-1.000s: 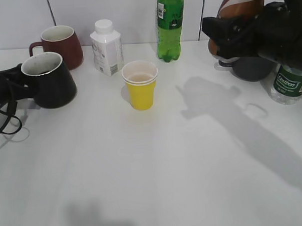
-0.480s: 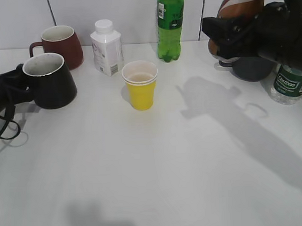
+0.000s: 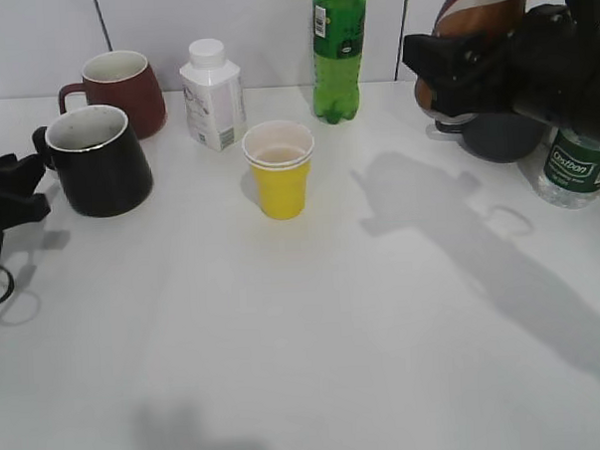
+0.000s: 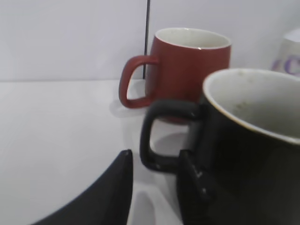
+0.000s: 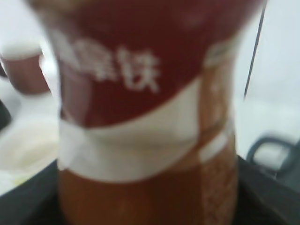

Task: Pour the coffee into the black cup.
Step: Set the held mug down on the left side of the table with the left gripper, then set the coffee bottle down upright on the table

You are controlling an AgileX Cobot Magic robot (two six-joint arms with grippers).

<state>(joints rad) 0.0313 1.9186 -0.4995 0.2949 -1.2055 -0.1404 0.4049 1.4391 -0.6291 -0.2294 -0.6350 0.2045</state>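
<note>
table (image 3: pixel 314 324): wide bare front and middle gave ample room; things stood along the back.
coffee bottle (image 3: pixel 470 18): held raised at far right, pinched in the right tool (image 3: pixel 472 63).
black cup (image 3: pixel 98 159): stood upright at far left, well apart from the bottle, handle toward the left tool (image 3: pixel 10 188).
left tool: nearer arm, spread, just beside the handle, apparently not touching.
yellow cup (image 3: pixel 279 169): stood between bottle and cup.
</note>
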